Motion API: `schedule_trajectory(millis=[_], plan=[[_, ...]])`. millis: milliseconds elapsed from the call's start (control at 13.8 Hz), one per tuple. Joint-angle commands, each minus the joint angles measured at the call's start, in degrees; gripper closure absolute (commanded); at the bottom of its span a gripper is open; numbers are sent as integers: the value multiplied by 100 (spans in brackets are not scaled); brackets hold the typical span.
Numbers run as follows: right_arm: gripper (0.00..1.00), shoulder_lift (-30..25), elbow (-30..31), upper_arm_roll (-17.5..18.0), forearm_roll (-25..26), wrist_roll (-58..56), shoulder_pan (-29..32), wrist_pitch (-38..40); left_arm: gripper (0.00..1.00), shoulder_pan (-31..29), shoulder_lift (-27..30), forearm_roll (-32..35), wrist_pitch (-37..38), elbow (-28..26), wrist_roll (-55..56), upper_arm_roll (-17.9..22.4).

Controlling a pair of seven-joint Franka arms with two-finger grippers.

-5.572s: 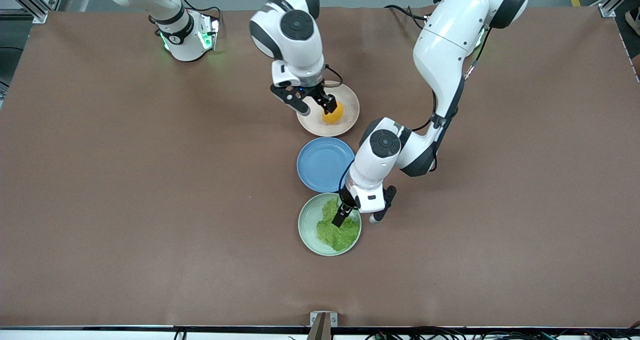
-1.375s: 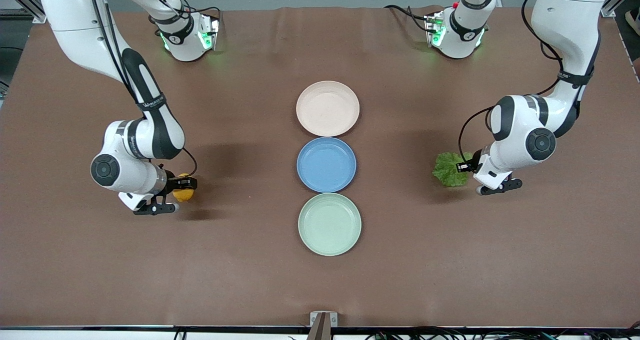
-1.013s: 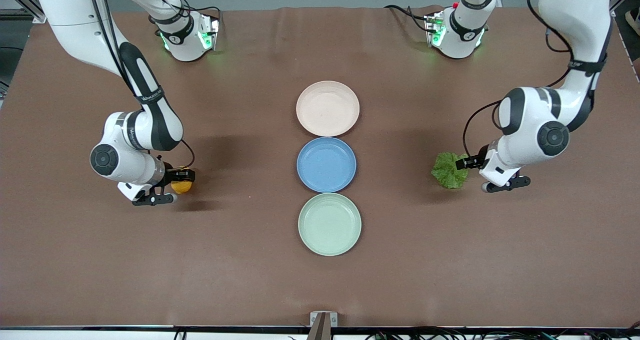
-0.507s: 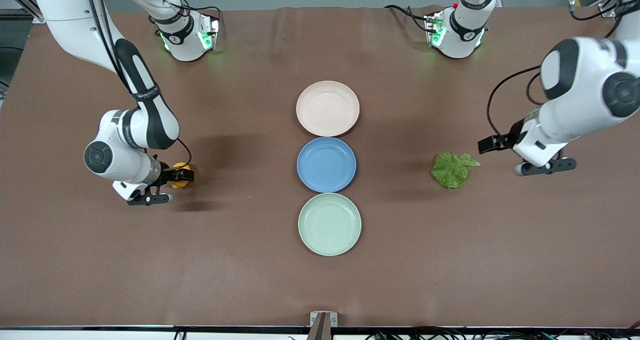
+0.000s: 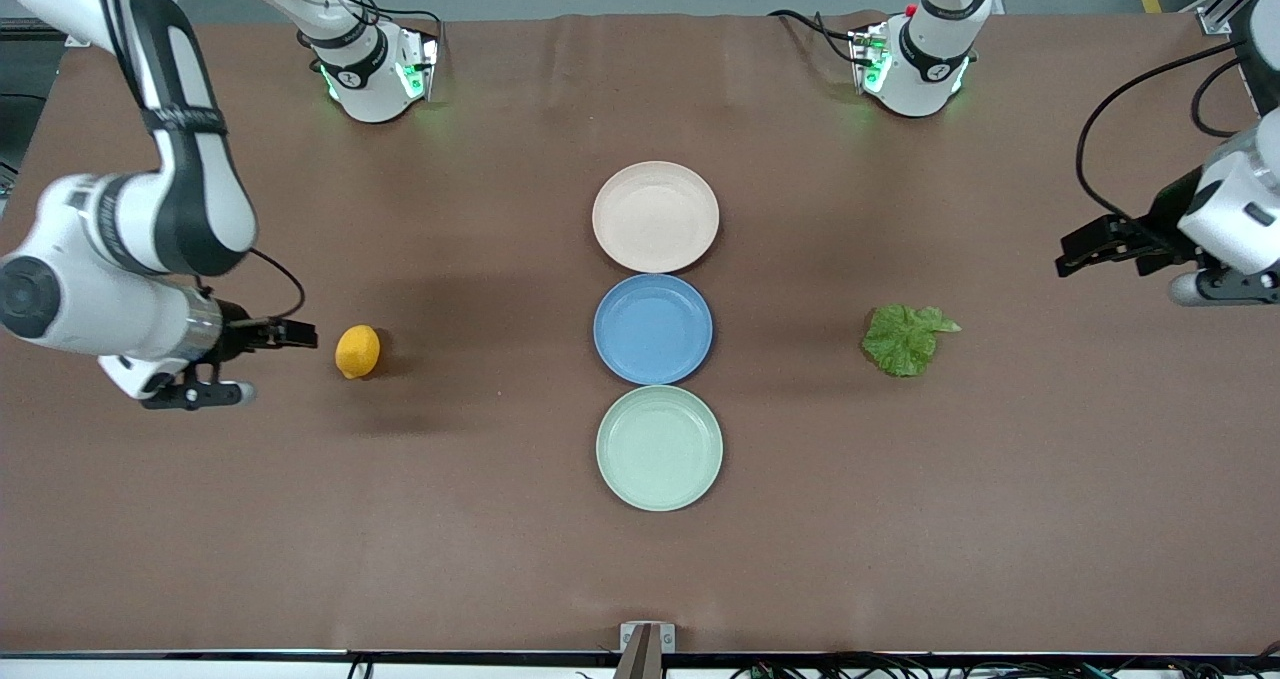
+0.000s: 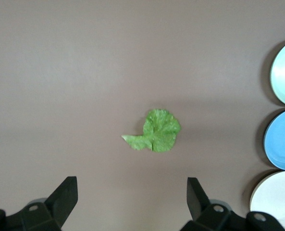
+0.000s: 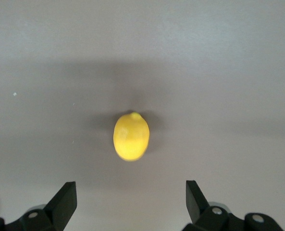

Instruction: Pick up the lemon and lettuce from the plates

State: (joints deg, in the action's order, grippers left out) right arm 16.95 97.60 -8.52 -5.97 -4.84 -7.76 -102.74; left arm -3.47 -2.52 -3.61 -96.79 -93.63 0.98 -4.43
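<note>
Three plates (image 5: 655,217) run twelve to six down the table's (image 5: 500,559) middle. Lemon (image 5: 357,351) at nine and lettuce (image 5: 905,338) at three lie on open cloth.

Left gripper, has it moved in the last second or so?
Yes. The left gripper was at the lettuce a second ago; it has since pulled away toward the left arm's end of the table, jaws open, leaving the lettuce on the table.

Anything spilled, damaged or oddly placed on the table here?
Nothing stands out. The lemon and lettuce lie intact on the bare table, apart from the three empty plates. The left claw and right claw are open, holding nothing.
</note>
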Motion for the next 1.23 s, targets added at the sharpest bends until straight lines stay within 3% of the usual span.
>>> schedule_trajectory(millis=[0,217,724,941,1158], plan=[[0,-17,-897,-62,131,63,91,989,0,-5,5,106,300,309,-151,-5],[0,115,-1803,-36,465,62,108,1554,0,-5,50,194,739,739,-151,-14],[0,37,-1929,-36,404,89,74,1959,0,-5,50,202,838,925,-142,-40],[0,-550,-1132,-36,439,89,82,1540,0,4,50,202,829,925,-124,-58],[0,-1437,133,-36,448,80,117,881,0,4,50,202,829,925,-133,-66]])
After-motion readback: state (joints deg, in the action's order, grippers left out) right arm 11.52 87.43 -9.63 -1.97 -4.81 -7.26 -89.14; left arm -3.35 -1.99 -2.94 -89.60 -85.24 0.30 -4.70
